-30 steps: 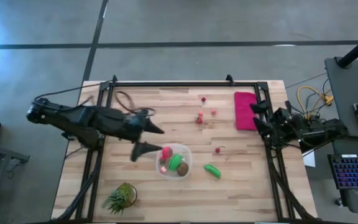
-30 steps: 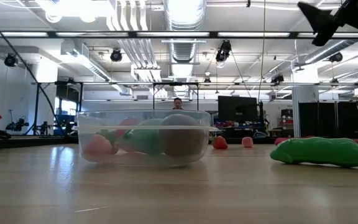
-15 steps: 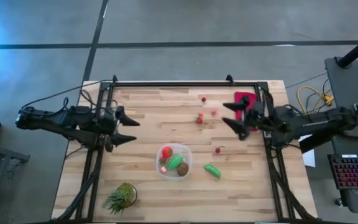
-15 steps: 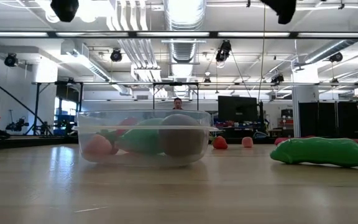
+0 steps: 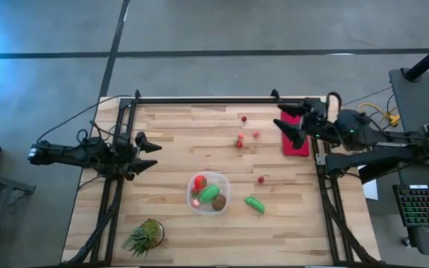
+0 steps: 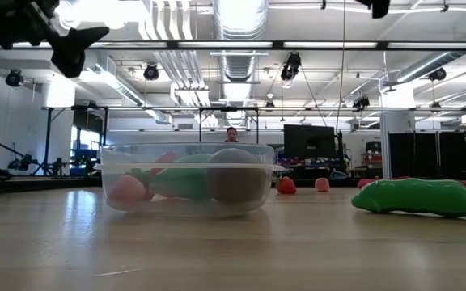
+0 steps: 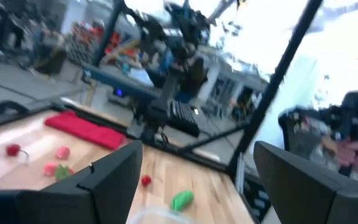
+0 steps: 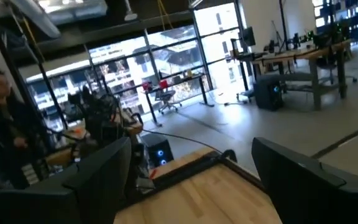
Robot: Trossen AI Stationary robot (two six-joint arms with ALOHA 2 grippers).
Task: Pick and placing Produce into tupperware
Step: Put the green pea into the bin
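Observation:
The clear tupperware (image 5: 208, 193) stands near the table's middle front and holds a red tomato, a green piece and a brown piece; it also shows in the low view (image 6: 186, 179). A second green piece (image 5: 255, 204) lies on the wood to its right. Small red berries (image 5: 240, 139) lie toward the far side, one (image 5: 261, 179) nearer the tupperware. My left gripper (image 5: 144, 152) is open and empty at the table's left edge. My right gripper (image 5: 292, 123) is open and empty at the far right, above the red cloth (image 5: 296, 134).
A spiky green potted plant (image 5: 146, 236) stands at the near left corner. A black frame runs along the table's far, left and right edges. Small red berries lie on the wood between the two grippers. A person shows in the right wrist view (image 8: 2, 130) beyond the table.
My left gripper has drawn back from above the tupperware to the table's left edge, open throughout. My right gripper has come in from the right edge over the red cloth, then moved toward the far edge. The produce and the tupperware have stayed put.

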